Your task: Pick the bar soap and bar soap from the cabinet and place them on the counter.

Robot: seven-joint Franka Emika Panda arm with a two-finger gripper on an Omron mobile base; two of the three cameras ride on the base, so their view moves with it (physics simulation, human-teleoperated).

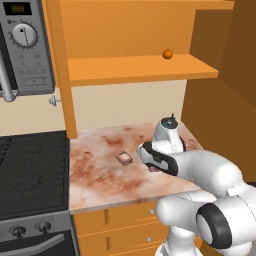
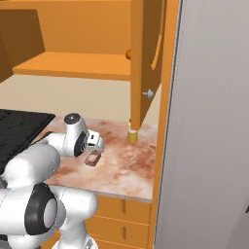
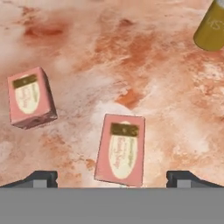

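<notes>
A: Left to right, what borders the working space?

B: Far left is the black stove top (image 1: 32,172), butting against the counter (image 1: 95,170) along a straight seam. The microwave (image 1: 25,45) hangs above it. The counter's near edge is a pale strip over the orange drawers (image 1: 130,215). Overhead, the cabinet (image 1: 135,67) shelf carries a small orange ball (image 1: 168,53) near its right end, so there is open room between shelf and stone.

A: And the soaps?

B: Both lie flat on the counter. One bar soap (image 3: 30,97) sits to the left with bare stone all round it; the second bar soap (image 3: 121,148) lies just ahead of the gripper (image 3: 112,177), between its two finger tips (image 3: 41,178) but touched by neither (the claw is spread wide, pinching nothing).

A: Further right?

B: A yellow bottle (image 3: 212,28) stands at the far right, well apart from the soaps; in the right base view it sits under the open cabinet door (image 2: 146,58).

A: Any writing?

B: Each soap has a dark band and a pale oval label; the script is too blurred to read. The bottle's lettering is cut off.
</notes>
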